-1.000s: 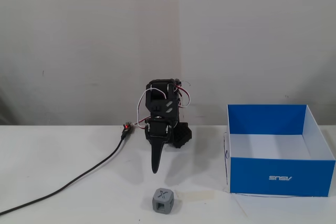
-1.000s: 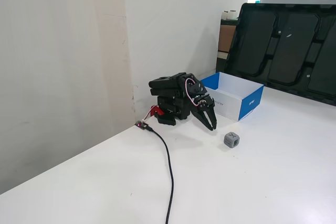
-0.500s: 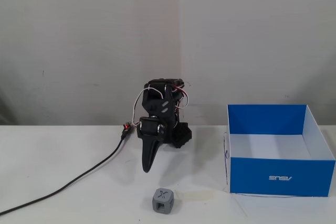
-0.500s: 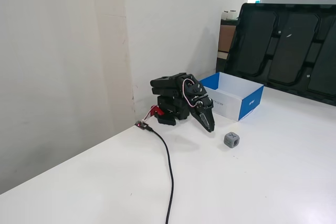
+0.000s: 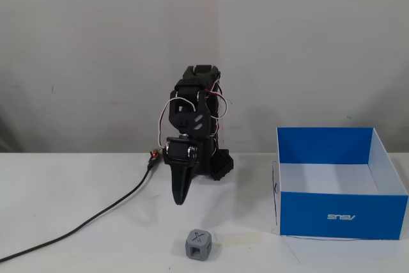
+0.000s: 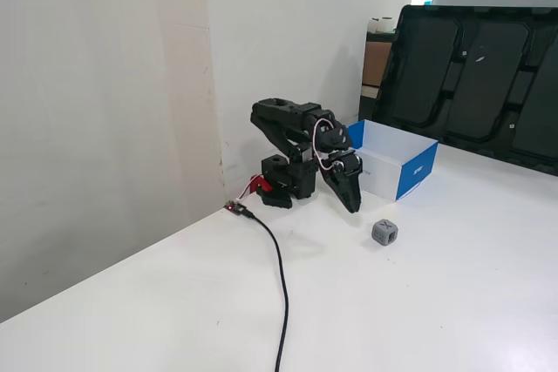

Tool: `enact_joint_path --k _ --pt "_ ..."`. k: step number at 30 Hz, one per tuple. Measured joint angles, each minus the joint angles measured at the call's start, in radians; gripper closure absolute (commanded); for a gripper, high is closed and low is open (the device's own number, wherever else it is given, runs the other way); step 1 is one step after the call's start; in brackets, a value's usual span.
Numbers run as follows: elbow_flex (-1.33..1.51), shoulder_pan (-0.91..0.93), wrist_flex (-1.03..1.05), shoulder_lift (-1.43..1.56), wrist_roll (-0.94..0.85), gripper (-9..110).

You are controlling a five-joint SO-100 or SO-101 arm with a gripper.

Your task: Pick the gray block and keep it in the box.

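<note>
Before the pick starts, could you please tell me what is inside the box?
The box shows only its bare white floor. Its front wall hides the nearest strip of floor. The block sits outside on the table.

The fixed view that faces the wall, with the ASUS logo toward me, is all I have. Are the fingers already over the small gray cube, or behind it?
Observer: Behind it. In a fixed view the shut black fingers hang above the table on the wall side of the small gray cube, with bare tabletop between them.
Operator: Does anything stand beyond the box?
Observer: Yes. Large dark panels stand just past the shallow blue cardboard box.
</note>
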Motion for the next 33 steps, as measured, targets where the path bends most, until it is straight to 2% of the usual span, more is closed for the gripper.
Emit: enact_joint_path --k 9,33 --pt "-0.071 -0.031 -0.037 -0.178 0.089 82" --pt "-0.342 -0.160 -0.061 -0.698 0.250 78"
